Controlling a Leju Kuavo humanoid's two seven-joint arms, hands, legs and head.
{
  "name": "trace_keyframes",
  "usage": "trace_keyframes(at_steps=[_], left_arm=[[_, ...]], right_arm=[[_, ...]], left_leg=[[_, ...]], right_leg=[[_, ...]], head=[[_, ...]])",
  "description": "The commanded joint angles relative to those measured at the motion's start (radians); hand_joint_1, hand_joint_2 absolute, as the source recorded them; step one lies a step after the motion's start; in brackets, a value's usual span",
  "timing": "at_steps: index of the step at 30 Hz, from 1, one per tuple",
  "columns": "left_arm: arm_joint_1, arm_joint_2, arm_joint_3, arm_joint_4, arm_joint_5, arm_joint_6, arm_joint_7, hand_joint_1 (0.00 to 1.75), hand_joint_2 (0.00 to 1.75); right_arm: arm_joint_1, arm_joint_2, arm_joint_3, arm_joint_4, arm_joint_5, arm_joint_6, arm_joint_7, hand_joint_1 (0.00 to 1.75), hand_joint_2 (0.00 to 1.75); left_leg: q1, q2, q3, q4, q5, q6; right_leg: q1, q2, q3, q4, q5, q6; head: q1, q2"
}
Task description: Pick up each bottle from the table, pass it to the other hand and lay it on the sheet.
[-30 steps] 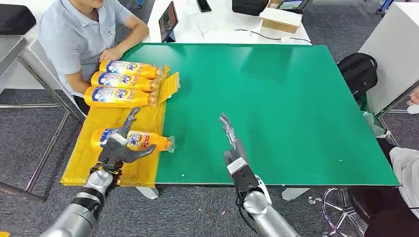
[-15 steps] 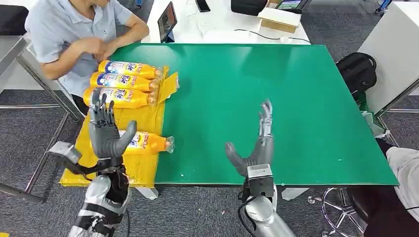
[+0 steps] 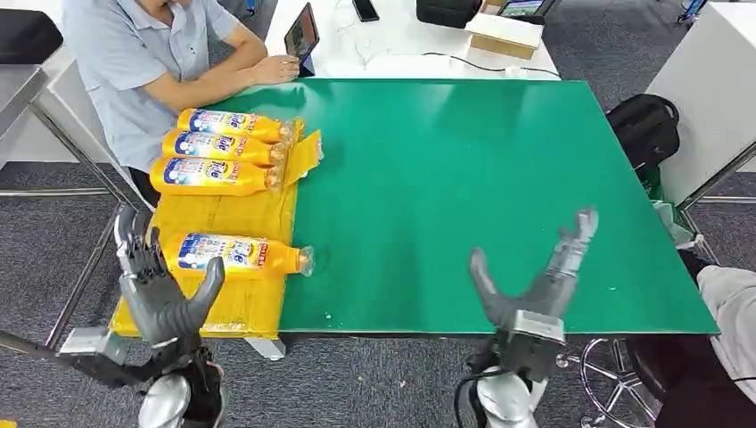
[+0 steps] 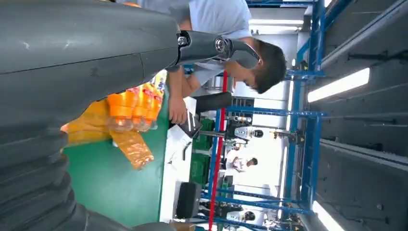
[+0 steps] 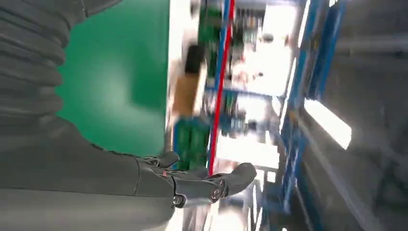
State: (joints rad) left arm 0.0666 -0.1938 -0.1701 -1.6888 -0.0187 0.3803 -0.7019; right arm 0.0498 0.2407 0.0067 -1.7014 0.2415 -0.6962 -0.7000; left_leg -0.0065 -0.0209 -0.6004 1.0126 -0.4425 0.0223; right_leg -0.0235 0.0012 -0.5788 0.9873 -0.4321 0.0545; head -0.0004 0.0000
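Bottles, four glossy orange plastic ones, lie flat on the crinkled yellow sheet at the green counter left edge: three touching, one apart nearer the robot. Left hand and right hand, fingers spread, hold nothing at the near edge.

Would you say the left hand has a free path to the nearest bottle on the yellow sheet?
Probably yes: the left hand is open and raised just beside the nearest bottle, with nothing between them.
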Motion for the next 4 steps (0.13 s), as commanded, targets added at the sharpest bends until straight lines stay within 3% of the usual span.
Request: trace_keyframes(at_steps=[1,4], left_arm=[[0.04,0.024,-0.021,-0.011,-0.027,-0.012,0.004,0.0,1.75],[0.048,0.027,-0.032,0.006,-0.042,-0.009,0.004,0.0,1.75]], right_arm=[[0.019,0.042,-0.147,0.037,-0.039,-0.002,0.002,0.0,1.75],[0.018,0.042,-0.142,0.051,-0.038,-0.002,0.002,0.0,1.75]], left_leg=[[0.002,0.001,0.004,0.0,-0.001,-0.002],[0.001,0.002,0.003,-0.001,0.0,-0.002]], right_leg=[[0.002,0.0,0.004,-0.001,0.0,-0.003],[0.001,0.001,0.004,-0.002,0.0,-0.003]], head=[[0.0,0.0],[0.0,0.0]])
